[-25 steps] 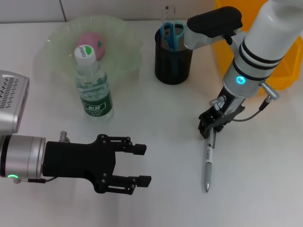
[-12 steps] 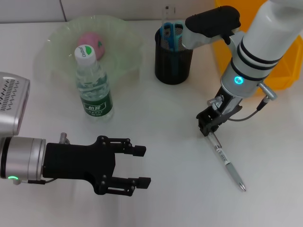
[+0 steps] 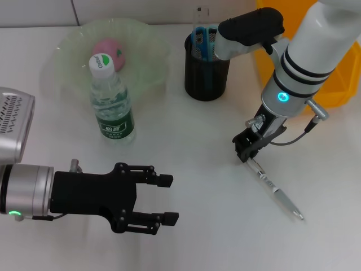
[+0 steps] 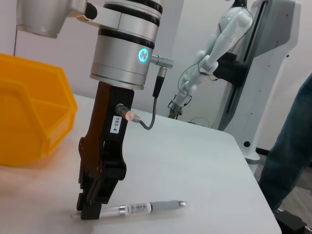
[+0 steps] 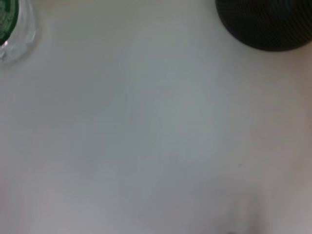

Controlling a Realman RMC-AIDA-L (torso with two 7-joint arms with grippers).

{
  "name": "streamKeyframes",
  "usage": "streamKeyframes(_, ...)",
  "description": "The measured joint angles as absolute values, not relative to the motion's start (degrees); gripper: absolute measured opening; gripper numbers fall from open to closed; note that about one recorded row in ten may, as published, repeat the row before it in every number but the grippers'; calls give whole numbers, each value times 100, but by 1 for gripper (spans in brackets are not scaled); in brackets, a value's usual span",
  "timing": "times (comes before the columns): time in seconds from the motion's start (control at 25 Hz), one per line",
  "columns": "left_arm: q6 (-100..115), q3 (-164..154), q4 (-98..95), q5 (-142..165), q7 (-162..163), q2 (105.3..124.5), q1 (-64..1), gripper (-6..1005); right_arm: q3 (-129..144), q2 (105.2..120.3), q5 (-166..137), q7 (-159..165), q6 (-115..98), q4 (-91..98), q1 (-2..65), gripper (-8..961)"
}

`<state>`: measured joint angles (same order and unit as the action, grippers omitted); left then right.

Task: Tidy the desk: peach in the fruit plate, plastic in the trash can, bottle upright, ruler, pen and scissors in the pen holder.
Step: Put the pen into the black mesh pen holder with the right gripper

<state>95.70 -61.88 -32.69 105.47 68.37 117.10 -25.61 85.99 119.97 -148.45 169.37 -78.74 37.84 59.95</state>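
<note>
Pink peach [image 3: 108,48]; black mesh pen holder [image 3: 206,74]; orange bin [image 3: 333,79].

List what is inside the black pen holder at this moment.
In the pen holder stand blue-handled scissors and a clear ruler, their tops poking above the rim. Their lower parts are hidden by the mesh wall. The pen is not inside; it lies on the desk.

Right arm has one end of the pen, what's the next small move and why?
Probably lift straight up. The right gripper pinches one end of the pen, whose other end lies on the table; the pen holder stands farther back, so the pen needs clearance before carrying.
</note>
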Motion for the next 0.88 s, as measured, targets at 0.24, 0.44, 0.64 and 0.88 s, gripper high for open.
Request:
streamKeyframes(0.24, 9591, -6184, -3269, 10519, 6841, 11699, -2542, 735, 8696, 11994, -14836, 16936, -7939, 4274, 5729, 154)
streamKeyframes(0.44, 9606, -6170, -3269, 10513, 6859, 11695, -2539, 735, 8699, 11971, -14836, 16912, -7962, 4587, 5476, 117)
streamKeyframes(0.64, 9614, -6169, -3269, 10511, 6877, 11689, -2540, 735, 8701, 11970, -14849, 16857, -7973, 4687, 5403, 117)
streamKeyframes(0.88, 9619, -6126, -3269, 10510, 6898, 11689, -2520, 734, 8683, 11951, -14845, 16745, -7979, 5419, 4915, 116)
